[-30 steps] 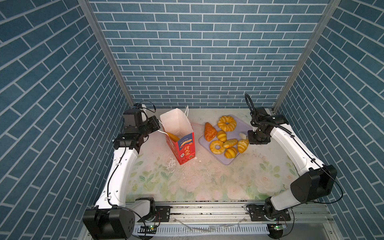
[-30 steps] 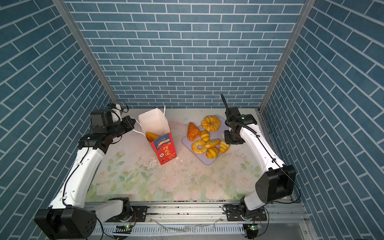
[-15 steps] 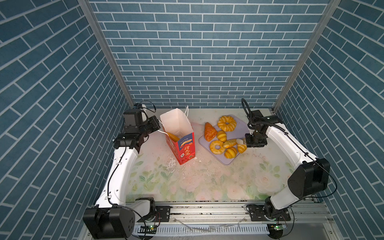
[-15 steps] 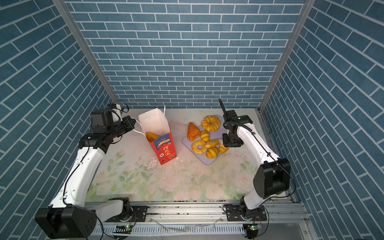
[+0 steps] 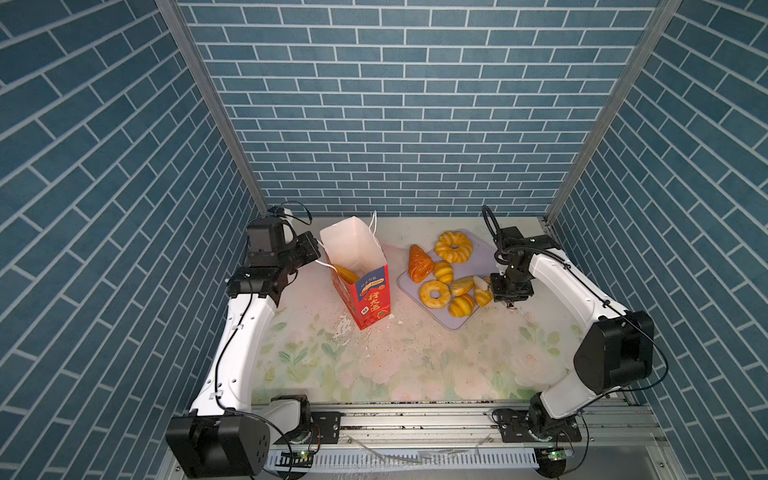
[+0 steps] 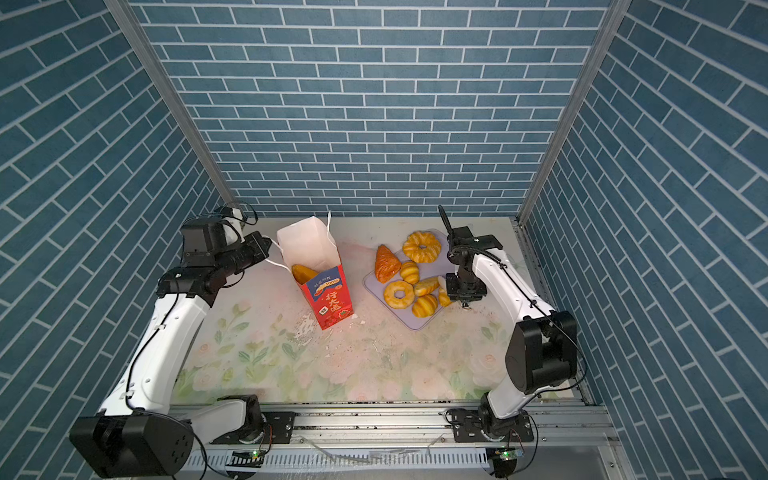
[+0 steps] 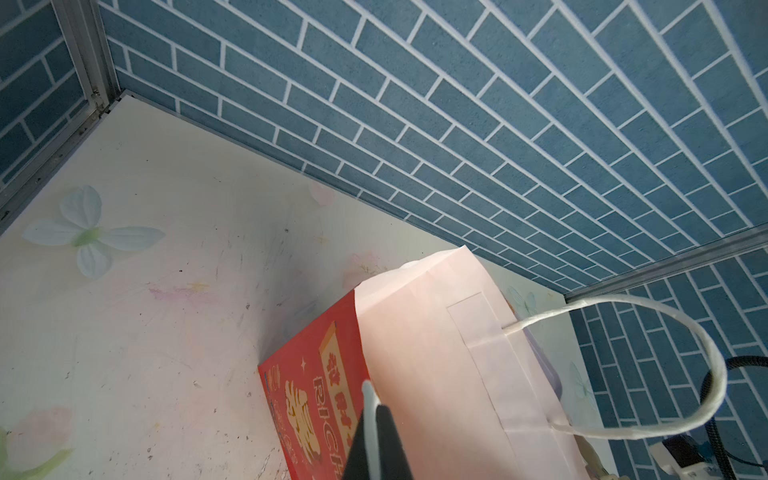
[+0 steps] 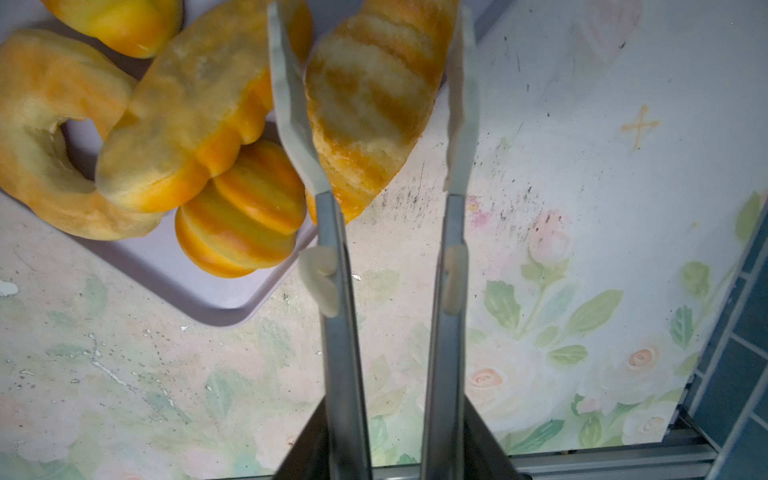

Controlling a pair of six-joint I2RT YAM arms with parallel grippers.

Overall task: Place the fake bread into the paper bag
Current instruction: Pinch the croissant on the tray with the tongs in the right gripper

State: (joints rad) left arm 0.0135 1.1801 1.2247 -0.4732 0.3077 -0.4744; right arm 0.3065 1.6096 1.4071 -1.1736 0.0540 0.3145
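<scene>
Glossy golden-yellow toy pastries lay clustered on a flat lilac tray, just right of a tall red paper bag with white lining in both top views. One more yellow piece sat inside the bag. At the tray's right edge, the right gripper had its narrow-set fingers still open on both sides of a small ridged roll. The left gripper was pinched tight on the bag's white cord handle. Everything stood on a floral-print tabletop.
</scene>
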